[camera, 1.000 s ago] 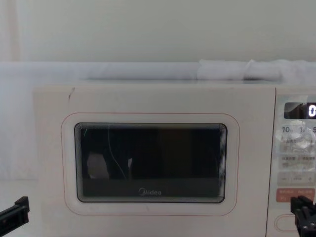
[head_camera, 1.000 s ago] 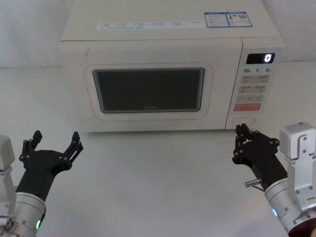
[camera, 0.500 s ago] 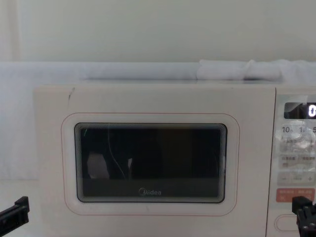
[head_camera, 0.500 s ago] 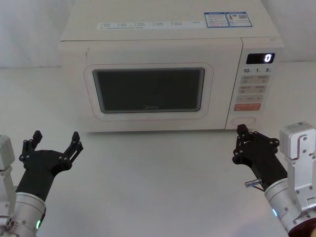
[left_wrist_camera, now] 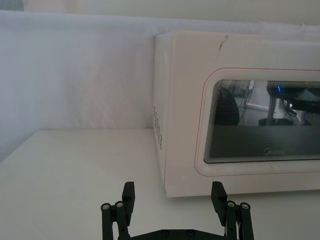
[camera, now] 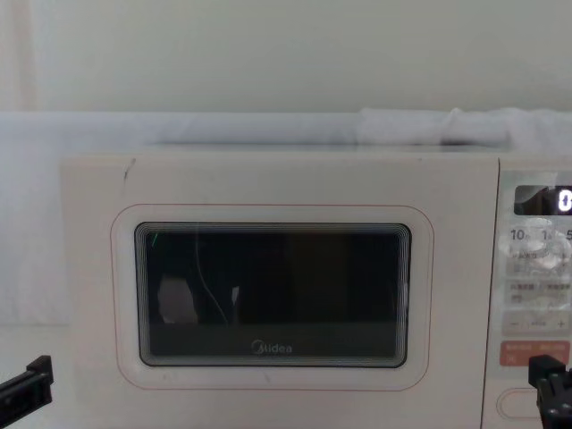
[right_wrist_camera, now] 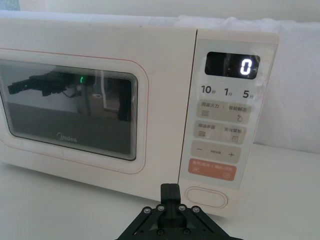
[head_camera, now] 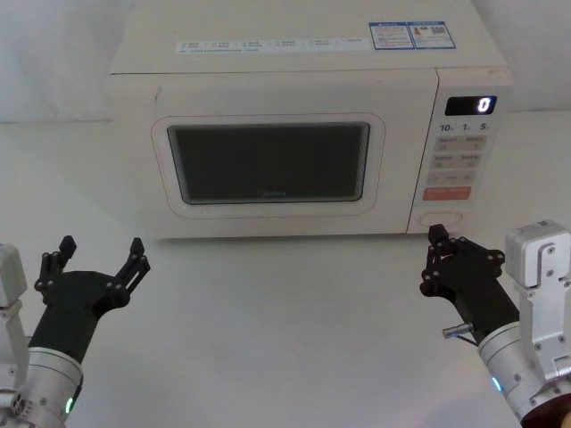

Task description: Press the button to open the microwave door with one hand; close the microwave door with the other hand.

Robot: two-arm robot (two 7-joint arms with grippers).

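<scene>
Right now the right gripper (head_camera: 434, 237), fingers pinched together and empty, sits just below the button (head_camera: 440, 217) on the microwave (head_camera: 294, 53). Drifting upward risks hitting the orange key (head_camera: 447, 193) instead. Its door (head_camera: 268, 160) is shut; the left gripper (head_camera: 98, 252) waits spread and empty.

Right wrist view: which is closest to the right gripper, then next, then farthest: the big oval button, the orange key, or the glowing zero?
From the right gripper:
1. The button, lowest on the keypad strip.
2. The orange key, just above it.
3. The display, at the strip's top.
</scene>
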